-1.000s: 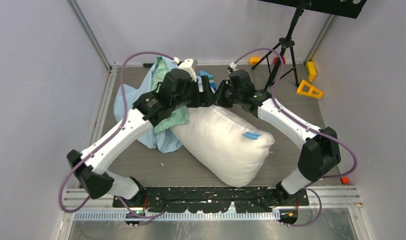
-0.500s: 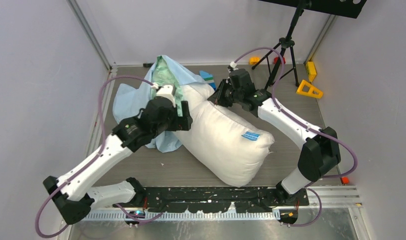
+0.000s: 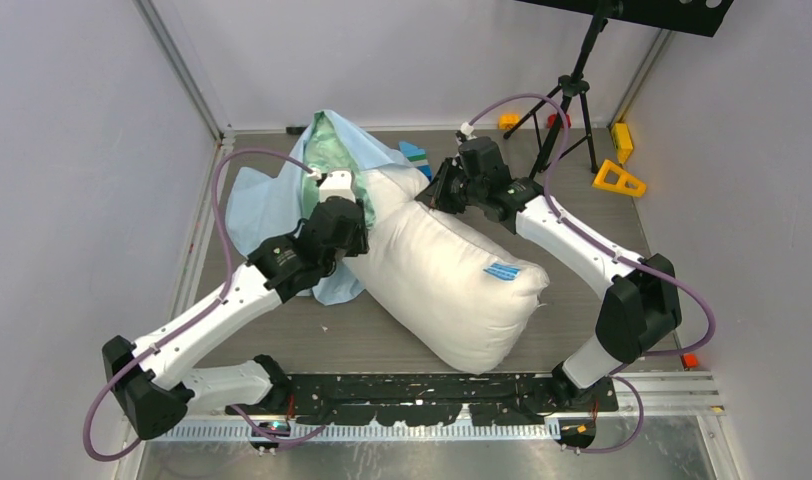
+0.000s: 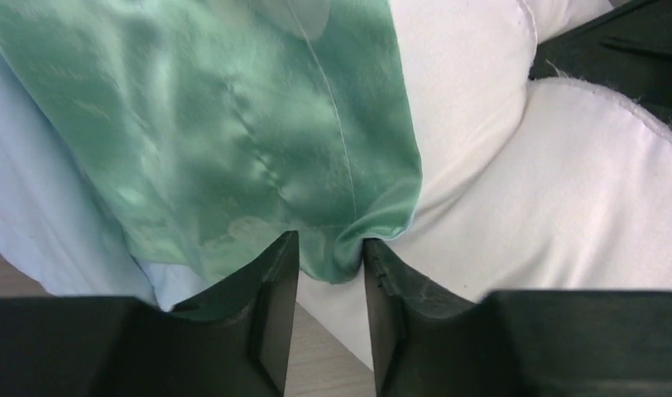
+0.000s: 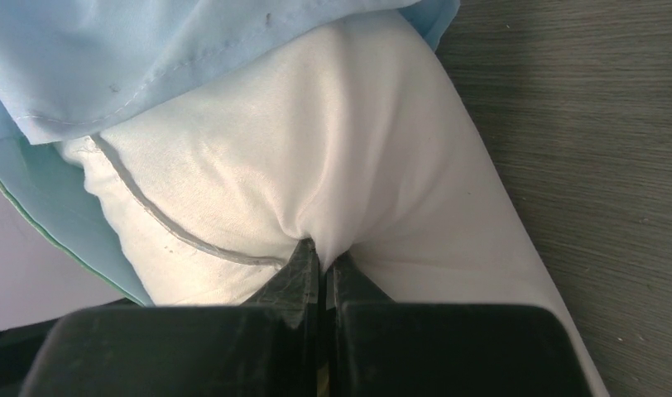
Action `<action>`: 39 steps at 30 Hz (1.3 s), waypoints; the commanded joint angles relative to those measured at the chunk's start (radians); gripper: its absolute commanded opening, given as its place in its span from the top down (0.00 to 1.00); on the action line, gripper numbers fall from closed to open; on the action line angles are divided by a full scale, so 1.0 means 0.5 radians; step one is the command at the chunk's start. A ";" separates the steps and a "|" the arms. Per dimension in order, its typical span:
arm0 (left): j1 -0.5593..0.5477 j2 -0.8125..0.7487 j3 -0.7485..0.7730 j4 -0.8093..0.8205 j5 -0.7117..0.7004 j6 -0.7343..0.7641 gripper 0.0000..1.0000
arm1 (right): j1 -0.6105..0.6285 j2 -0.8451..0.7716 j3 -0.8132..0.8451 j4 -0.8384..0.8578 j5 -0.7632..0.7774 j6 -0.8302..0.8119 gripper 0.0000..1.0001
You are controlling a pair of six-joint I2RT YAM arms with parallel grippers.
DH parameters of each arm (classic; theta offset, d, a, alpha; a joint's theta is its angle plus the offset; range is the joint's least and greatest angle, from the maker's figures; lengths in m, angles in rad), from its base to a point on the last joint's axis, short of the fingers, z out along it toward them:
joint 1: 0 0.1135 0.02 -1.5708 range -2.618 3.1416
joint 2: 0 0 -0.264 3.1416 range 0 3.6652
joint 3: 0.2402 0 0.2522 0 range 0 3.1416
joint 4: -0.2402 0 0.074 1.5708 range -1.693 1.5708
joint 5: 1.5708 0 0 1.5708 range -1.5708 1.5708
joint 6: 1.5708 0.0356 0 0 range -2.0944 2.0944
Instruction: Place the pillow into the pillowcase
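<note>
Seen from above, the pillow (image 3: 452,285) lies slantwise in the middle of the desk (image 3: 312,335). It is white, plump and rectangular, with a small blue tag (image 3: 500,270) on its near right corner. The pillowcase (image 3: 267,205) is bunched against the pillow's far left end. It is wrinkled and light blue, and its mint-green inner face is turned up where the mouth gapes. The pillow's far end sits just inside that mouth. The left hand (image 3: 344,222) is at the pillow's left flank, on the cloth's edge. The right hand (image 3: 435,196) is at the pillow's far right long edge. A small blue-green block (image 3: 414,153) lies beyond the pillow. A tripod (image 3: 570,95) and yellow blocks (image 3: 618,178) stand well off to the pillow's right.

In the left wrist view, the two black fingers (image 4: 271,322) stand a little apart. The shiny green hem of the pillowcase lies folded in the gap at their tips. White pillow fabric bulges just right of the hem.

In the right wrist view, the fingers (image 5: 300,277) are pressed together on a puckered pinch of the pillow's white fabric. A piped seam curves to the left of the pinch, and the light-blue pillowcase drapes over the pillow's far end.
</note>
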 commanded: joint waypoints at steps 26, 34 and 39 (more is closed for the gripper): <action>0.188 0.880 1.022 0.326 1.185 -0.301 1.00 | -0.049 0.123 0.468 -0.291 0.278 -0.195 0.52; 0.260 1.105 1.243 0.349 1.206 -0.200 0.79 | -0.146 -0.080 0.748 -0.689 0.751 -0.485 0.27; 0.261 0.995 1.281 0.205 1.070 -0.049 0.36 | -0.160 -0.209 0.776 -0.897 0.965 -0.535 0.26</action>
